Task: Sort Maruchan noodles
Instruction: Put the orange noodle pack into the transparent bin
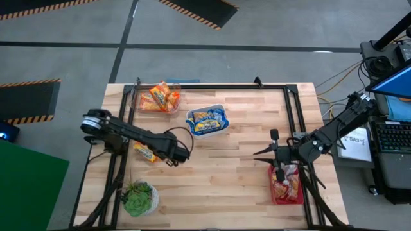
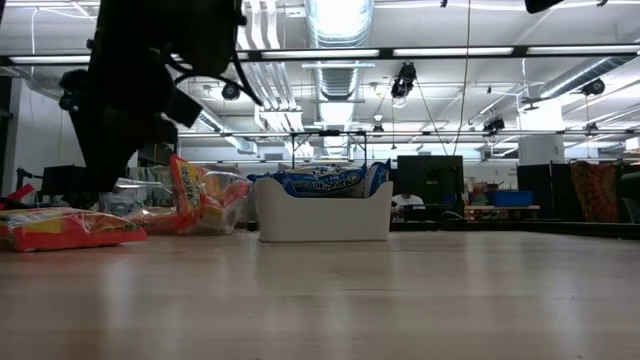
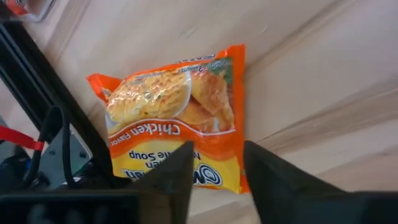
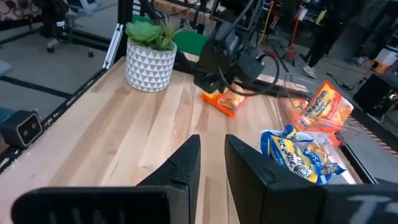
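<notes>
Left gripper jaws hide the orange packet's lower edge.

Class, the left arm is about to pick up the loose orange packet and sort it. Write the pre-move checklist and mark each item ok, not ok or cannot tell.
1. Orange packet lies flat on the table, apart from the bins: ok.
2. Left gripper is over the packet, jaws apart with its edge between them: ok.
3. Packet already gripped: not ok, it rests on the wood.
4. Clear bin with the orange packets has room: cannot tell.
5. Right gripper is out of the way, over the red bin: ok.
6. Plant is clear of the path to the bin: ok.
</notes>
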{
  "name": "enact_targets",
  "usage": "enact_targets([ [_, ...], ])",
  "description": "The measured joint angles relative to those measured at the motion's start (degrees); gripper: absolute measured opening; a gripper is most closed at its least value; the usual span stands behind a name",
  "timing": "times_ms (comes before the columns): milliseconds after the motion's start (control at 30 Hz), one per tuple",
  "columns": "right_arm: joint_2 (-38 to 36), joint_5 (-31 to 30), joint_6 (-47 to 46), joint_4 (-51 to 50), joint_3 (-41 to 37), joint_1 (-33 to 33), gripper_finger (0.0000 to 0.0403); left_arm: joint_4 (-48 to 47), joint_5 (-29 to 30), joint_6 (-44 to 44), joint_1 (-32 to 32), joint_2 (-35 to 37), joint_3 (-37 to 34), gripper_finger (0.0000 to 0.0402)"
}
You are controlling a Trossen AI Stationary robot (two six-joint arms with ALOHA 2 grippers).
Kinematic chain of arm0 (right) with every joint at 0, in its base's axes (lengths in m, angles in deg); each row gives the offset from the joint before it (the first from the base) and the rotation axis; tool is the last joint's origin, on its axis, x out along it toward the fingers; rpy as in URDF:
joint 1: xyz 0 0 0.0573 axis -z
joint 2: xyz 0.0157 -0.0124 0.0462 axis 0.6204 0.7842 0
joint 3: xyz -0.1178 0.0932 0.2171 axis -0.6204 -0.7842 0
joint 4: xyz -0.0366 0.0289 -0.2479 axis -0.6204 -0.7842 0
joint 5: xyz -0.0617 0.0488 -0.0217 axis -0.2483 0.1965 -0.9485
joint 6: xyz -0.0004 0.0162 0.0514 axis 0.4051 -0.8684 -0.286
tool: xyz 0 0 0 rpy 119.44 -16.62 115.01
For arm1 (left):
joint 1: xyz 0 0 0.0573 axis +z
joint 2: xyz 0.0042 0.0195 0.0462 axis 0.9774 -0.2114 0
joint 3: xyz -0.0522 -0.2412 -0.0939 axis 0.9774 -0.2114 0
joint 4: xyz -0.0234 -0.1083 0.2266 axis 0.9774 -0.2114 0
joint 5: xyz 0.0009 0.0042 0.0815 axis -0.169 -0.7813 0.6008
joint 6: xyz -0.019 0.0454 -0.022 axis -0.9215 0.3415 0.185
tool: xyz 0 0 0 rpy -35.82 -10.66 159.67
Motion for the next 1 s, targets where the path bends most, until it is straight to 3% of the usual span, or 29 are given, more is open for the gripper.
enact_targets([
  [200,0.06,0.02,-0.65,-0.09,-0.02,0.0,0.0063,0.18,-0.38,1.2,0.08,-4.38,-0.42,0.0207],
  [400,0.06,0.02,-0.92,-0.52,-0.02,0.0,0.0063,1.85,0.02,1.45,0.12,-6.03,-3.07,0.0232],
  [733,0.06,0.02,-1.09,-0.52,-0.02,0.0,0.0063,9.93,0.53,-0.2,0.14,-5.92,-9.09,0.0209],
  [1000,0.06,0.02,-1.0,-0.5,-0.02,0.0,0.0063,9.94,3.35,-0.52,0.14,-5.83,-9.95,0.0116],
])
